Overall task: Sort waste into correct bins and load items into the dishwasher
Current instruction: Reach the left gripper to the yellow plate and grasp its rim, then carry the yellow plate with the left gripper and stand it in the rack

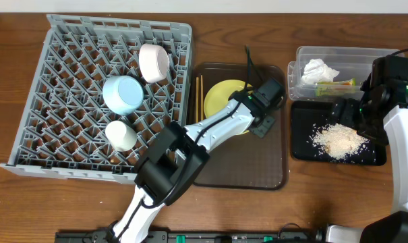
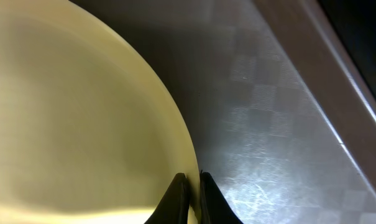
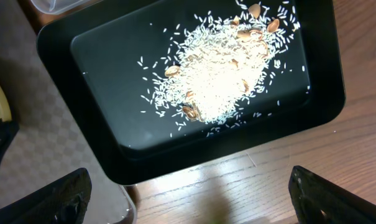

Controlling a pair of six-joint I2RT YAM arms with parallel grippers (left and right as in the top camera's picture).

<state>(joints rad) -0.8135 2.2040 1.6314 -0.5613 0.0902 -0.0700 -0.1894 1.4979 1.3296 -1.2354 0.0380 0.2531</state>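
Two fingers' worth of grip and no more: left pincer (image 2: 192,182) clenched on the rim of the yellow plate (image 2: 69,112), thin edge caught between the tips. Grips edge-on, likely because a plate lying flat offers no other hold. Sits directly under the pincer on the brown serving tray (image 2: 268,124); cannot tell whether raised clear of it yet. Reads as the pick-up step for the plate.

Past the plate from the pincer, along the tray's far side: chopsticks (image 1: 198,94), laid lengthwise, not yet loaded. Further out the same way: grey dish rack (image 1: 116,21), already holding cream-white bowl (image 1: 154,62), light blue bowl (image 1: 123,94) and small white cup (image 1: 121,135), propped among the pegs, presumably to keep from rolling. Leaves bare lattice on the side farthest from the pincer, a fair spot for standing the plate on edge.

Behind the pincer, off the opposite side of the tray: black tray (image 3: 69,37) with rice scraps (image 3: 219,74) heaped inside, a few brownish bits mixed in. Just beside it, clear tub (image 1: 305,54) with tissue (image 1: 319,69) and wrapper (image 1: 335,85) inside. Kept apart that way, at a guess, as food waste against dry rubbish. Right pincer (image 3: 189,186) released, fingers spread wide, hovering over the black tray's edge, holding nothing.
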